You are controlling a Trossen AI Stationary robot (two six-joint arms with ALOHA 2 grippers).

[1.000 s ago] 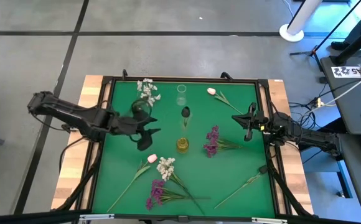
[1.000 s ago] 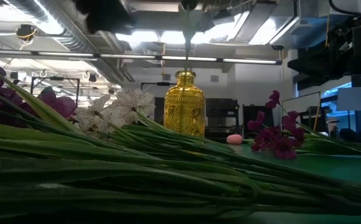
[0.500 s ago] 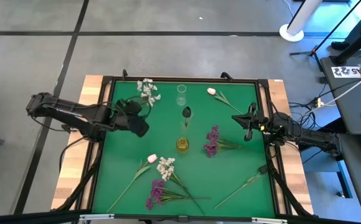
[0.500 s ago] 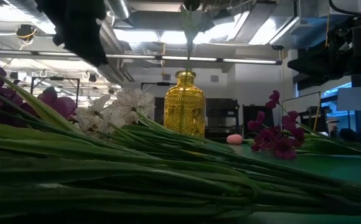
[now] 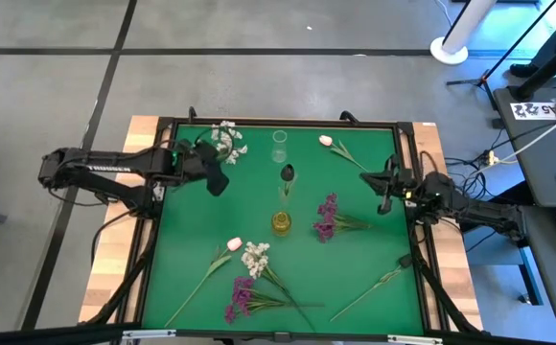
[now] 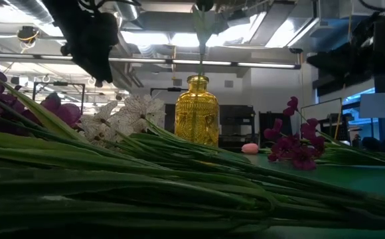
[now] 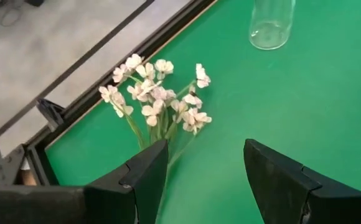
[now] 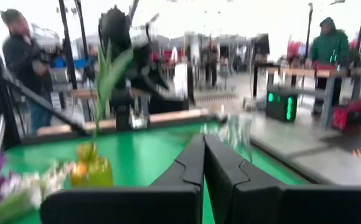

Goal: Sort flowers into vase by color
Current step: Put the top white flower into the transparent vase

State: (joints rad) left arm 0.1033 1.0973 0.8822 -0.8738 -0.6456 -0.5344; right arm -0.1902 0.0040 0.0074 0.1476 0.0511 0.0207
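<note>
The left claw [image 7: 202, 171] has its two fingers apart, with nothing between them. It hangs over the far left part of the green desk [image 5: 355, 249]. The white flowers [image 7: 159, 99] lie flat just ahead of it, at about 11 o'clock from the yellow vase [image 5: 281, 222]. The clear glass [image 7: 271, 23] stands near them. The right claw [image 8: 203, 163] is shut tight with nothing in it, at 3 o'clock by the desk's edge. A purple bunch [image 5: 328, 217] lies between it and the vase.

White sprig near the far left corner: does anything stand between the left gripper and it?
Nothing visible does. The left gripper is open, and only bare green mat lies between its fingers and the white sprig. The clear glass stands off to one side.
</note>
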